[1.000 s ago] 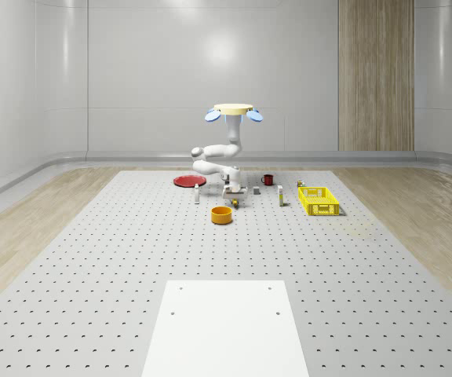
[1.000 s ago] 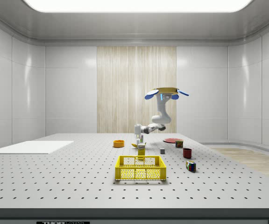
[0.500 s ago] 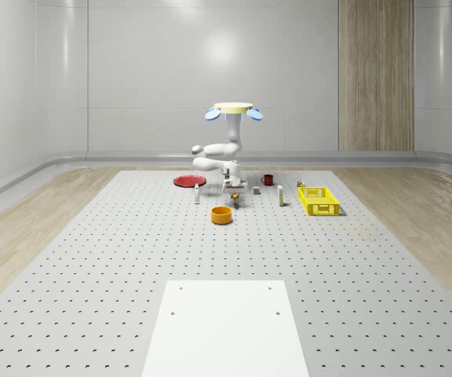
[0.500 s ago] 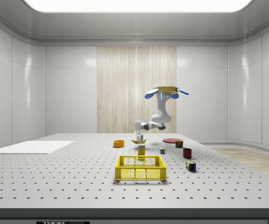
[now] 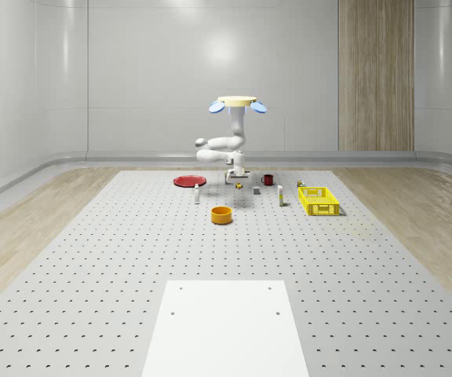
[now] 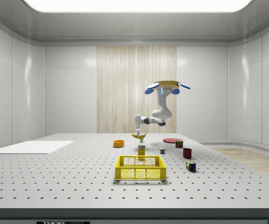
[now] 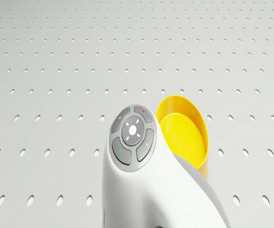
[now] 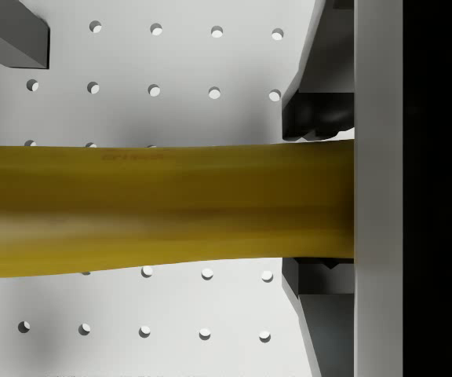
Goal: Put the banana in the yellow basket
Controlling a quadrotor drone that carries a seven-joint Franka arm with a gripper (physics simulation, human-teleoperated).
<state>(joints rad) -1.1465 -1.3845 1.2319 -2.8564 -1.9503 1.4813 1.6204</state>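
Jaws pinching the banana (image 8: 163, 208): in the wrist view the fruit runs across the middle of the frame as a long yellow band, with a dark fingertip (image 8: 320, 118) pressing it from above at right of centre and the other from below. I read that as a firm hold near the middle, so the fruit sticks out on both sides of the gripper (image 6: 138, 133).

From the side view, just below centre of the frame, the banana (image 6: 138, 136) hangs clear of the perforated table (image 6: 55, 177), with the yellow basket (image 6: 140, 168) lower in the frame, near centre. The drone (image 6: 166, 86) hovers high, right of centre, well above the table. In the whole-scene view the basket (image 5: 319, 200) sits right of centre while the gripper (image 5: 238, 182) is near the middle of the frame, so there is a clear sideways gap left to cross.

My judgement for this carry: keep the height. A small white bottle (image 5: 281, 196) stands between gripper and basket in the whole-scene view, and the orange bowl (image 5: 222, 214) sits below centre. Though the grip is near the middle, I would move smoothly to avoid swinging either end, line the fruit up with the basket's long side, lower it inside the rim, and only then release.
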